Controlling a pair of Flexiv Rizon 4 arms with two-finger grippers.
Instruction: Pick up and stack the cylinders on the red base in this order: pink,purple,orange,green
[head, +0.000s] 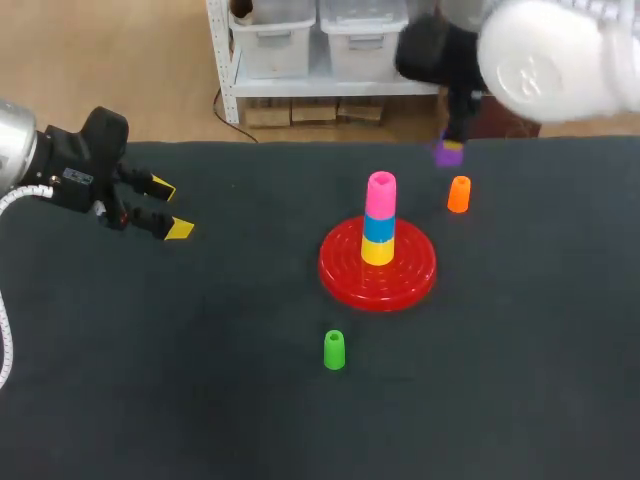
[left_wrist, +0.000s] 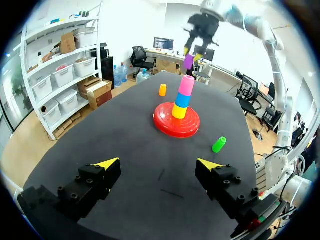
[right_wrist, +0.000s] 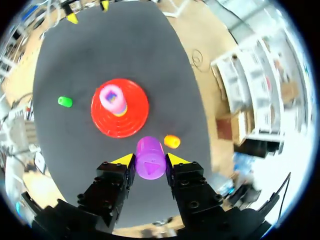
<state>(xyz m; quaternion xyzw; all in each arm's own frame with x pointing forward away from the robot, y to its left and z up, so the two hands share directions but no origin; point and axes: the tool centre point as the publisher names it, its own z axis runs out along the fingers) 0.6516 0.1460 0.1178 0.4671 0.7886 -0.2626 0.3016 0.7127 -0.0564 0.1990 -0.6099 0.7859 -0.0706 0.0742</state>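
Note:
The red base (head: 378, 272) (left_wrist: 176, 120) (right_wrist: 120, 107) stands mid-table with a stack of yellow, blue and a pink cylinder (head: 381, 192) (left_wrist: 186, 85) (right_wrist: 111, 96) on top. My right gripper (right_wrist: 149, 159) (head: 449, 150) (left_wrist: 191, 54) is shut on the purple cylinder (right_wrist: 150, 158) (head: 448, 152) (left_wrist: 188, 61), held high above the table behind the base. The orange cylinder (head: 459, 194) (left_wrist: 162, 90) (right_wrist: 172, 141) stands right of the base, and the green cylinder (head: 334, 350) (left_wrist: 219, 144) (right_wrist: 64, 101) lies in front of it. My left gripper (head: 169, 208) (left_wrist: 159, 164) is open at the table's left, holding nothing.
Dark cloth covers the table (head: 200, 380). My right arm's white body (head: 560, 55) hangs over the back right corner.

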